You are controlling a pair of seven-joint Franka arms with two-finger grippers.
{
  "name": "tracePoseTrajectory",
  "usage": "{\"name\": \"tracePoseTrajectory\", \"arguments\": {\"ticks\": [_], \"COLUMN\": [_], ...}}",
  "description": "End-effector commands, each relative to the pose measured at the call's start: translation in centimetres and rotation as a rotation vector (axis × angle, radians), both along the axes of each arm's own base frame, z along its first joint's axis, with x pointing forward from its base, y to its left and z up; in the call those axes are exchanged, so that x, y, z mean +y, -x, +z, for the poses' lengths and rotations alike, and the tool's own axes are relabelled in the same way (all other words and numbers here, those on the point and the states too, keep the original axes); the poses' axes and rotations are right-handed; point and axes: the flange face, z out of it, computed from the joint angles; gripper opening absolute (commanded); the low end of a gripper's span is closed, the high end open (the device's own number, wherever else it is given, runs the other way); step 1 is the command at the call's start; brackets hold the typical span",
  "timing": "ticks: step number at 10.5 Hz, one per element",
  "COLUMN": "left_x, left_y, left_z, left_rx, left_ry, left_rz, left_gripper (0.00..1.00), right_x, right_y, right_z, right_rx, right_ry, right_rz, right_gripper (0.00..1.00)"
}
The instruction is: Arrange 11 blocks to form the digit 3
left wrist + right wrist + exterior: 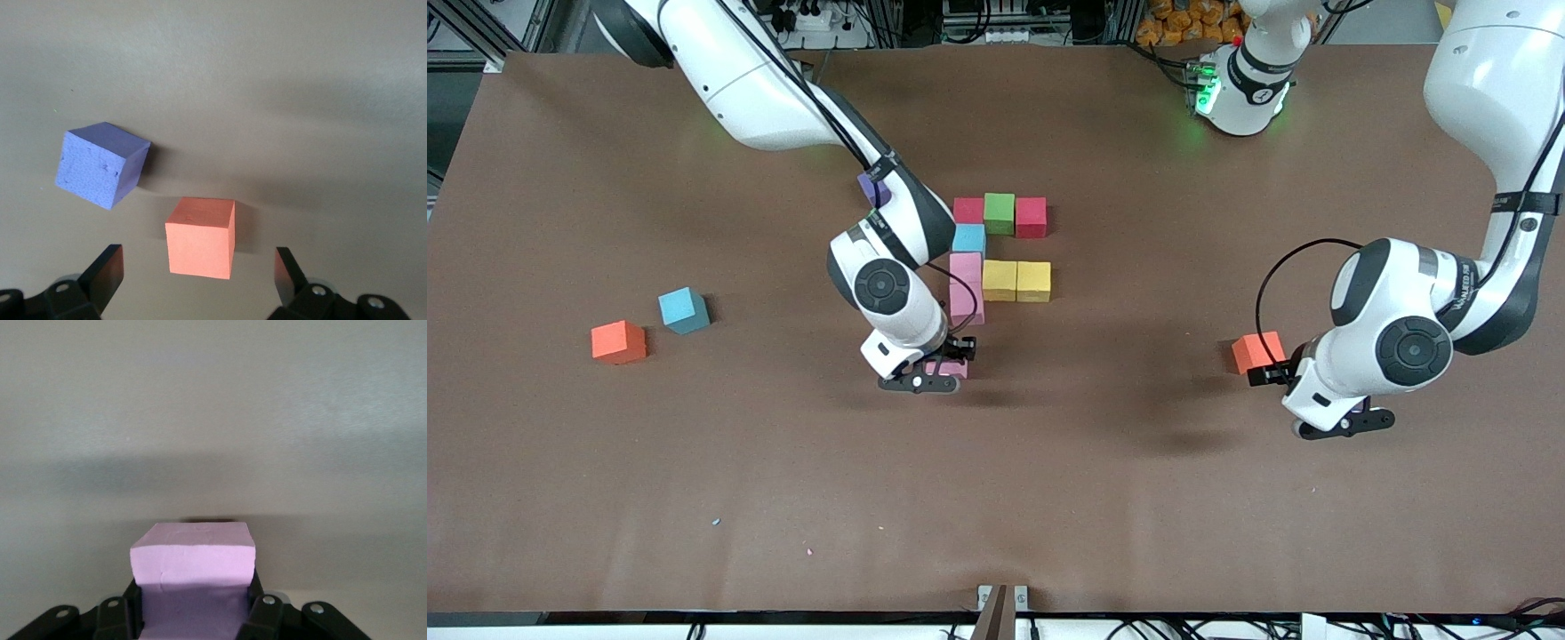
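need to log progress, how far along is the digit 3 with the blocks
Done: eight blocks sit in the cluster at mid-table: a red-green-red row, light blue, two pink, two yellow.
In hand: the right gripper is shut on a pink block just nearer the camera than the pink column.
Left: that block and two more. The open left gripper hovers over an orange block beside a purple block.

Brown table mat (1049, 498), matte, covers whole work surface. Small pale specks (716, 522) on mat toward front camera edge. Metal bracket (1002, 600) at middle of that edge. Dark cables (1405, 627) run along same edge. Power strip (805, 18) and orange objects (1183, 22) above mat's upper edge.
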Motion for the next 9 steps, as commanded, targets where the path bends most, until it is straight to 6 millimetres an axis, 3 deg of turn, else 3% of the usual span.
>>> {"name": "tracePoseTrajectory", "arguments": {"ticks": [1,3,9], "left_x": [2.2,3.8,3.1], "left_y": [0.5,0.3,1.2], "left_z": [-1.7,-3.2,-5.7], "left_rx": [-0.006,0.01,0.055], "left_ry": [0.01,0.036,0.073], "left_rz": [-0.03,-0.021,-0.009], "left_gripper": [1.0,1.0,1.0], "right_x": [1.6,2.7,2.8], "right_y": [0.1,0.9,1.5], "right_z": [-1.3,-1.5,-0.8], "right_rx": [0.018,0.023,-0.012], "right_ry": [0.003,0.006,0.04], "right_rz": [-0.004,-0.014,0.014], "right_gripper": [0.0,0.0,0.0]}}
